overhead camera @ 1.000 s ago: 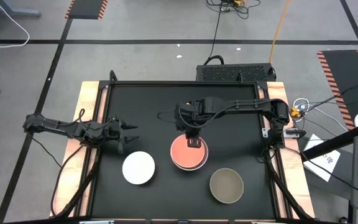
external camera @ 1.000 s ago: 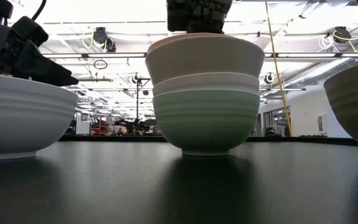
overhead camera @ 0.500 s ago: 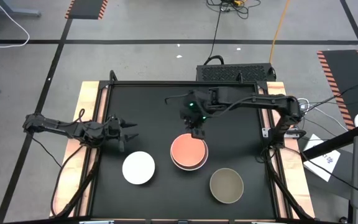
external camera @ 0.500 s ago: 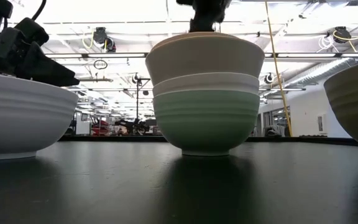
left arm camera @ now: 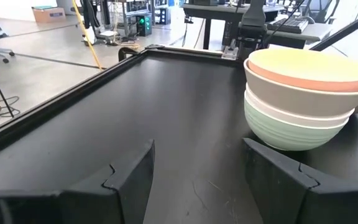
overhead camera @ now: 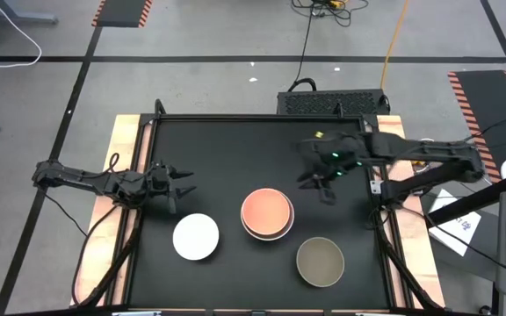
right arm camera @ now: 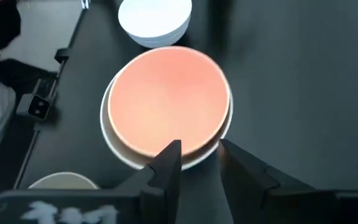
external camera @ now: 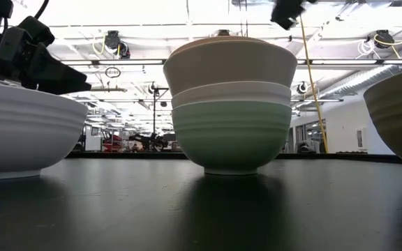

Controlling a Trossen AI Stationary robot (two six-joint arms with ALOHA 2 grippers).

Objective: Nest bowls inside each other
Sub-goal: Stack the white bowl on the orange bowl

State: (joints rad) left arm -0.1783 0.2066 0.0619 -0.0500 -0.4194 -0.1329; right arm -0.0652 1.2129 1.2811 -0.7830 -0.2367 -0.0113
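Right claw (overhead camera: 326,182) withdrawn right; coral bowl (overhead camera: 266,211) nested atop stack (external camera: 230,132)

the stack of nested bowls (overhead camera: 267,214) stands on the table (overhead camera: 235,149), near its middle. a single bowl (overhead camera: 196,237) sits to the left of the stack and a little nearer the front edge. another single bowl (overhead camera: 321,262) sits to the right of the stack, nearer the front still.
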